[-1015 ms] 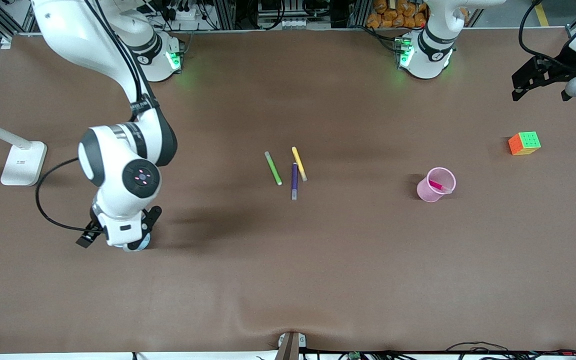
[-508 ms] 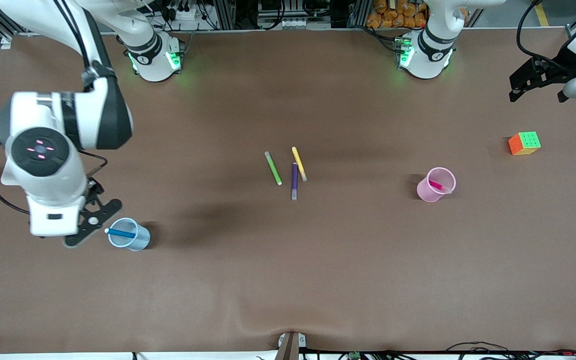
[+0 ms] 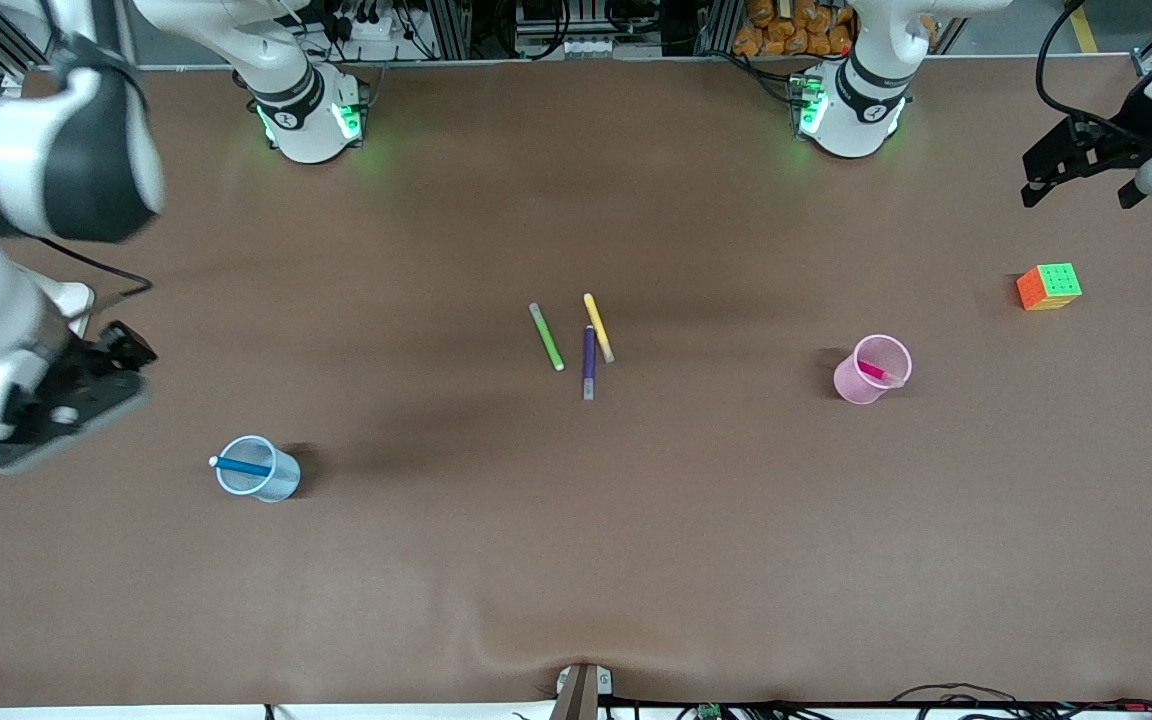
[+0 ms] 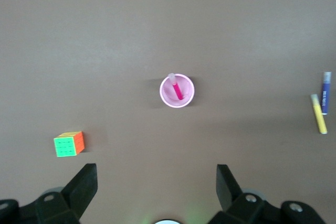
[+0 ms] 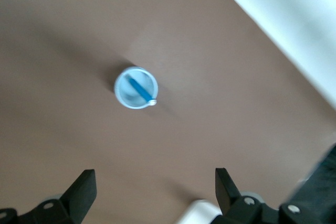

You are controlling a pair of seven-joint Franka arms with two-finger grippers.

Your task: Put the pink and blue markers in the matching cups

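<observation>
The pale blue cup [image 3: 258, 470] stands upright toward the right arm's end of the table, with the blue marker [image 3: 241, 466] leaning inside it. Both show in the right wrist view, cup [image 5: 136, 87] and marker [image 5: 139, 88]. My right gripper [image 3: 66, 400] is open and empty, up in the air beside the cup, toward the table's end. The pale pink cup [image 3: 871, 369] holds the pink marker [image 3: 876, 372]; both show in the left wrist view, cup [image 4: 177, 91] and marker [image 4: 177, 88]. My left gripper [image 3: 1081, 188] is open and empty, waiting high over the left arm's end of the table.
A green marker [image 3: 546, 337], a yellow marker [image 3: 598, 327] and a dark purple marker [image 3: 588, 362] lie together mid-table. A colour cube [image 3: 1049, 286] sits near the left arm's end. A white lamp base [image 3: 76, 296] stands under the right arm.
My right gripper has risen and pulled away from the blue cup toward the table's end, leaving the blue marker in the cup. The left arm has hardly moved.
</observation>
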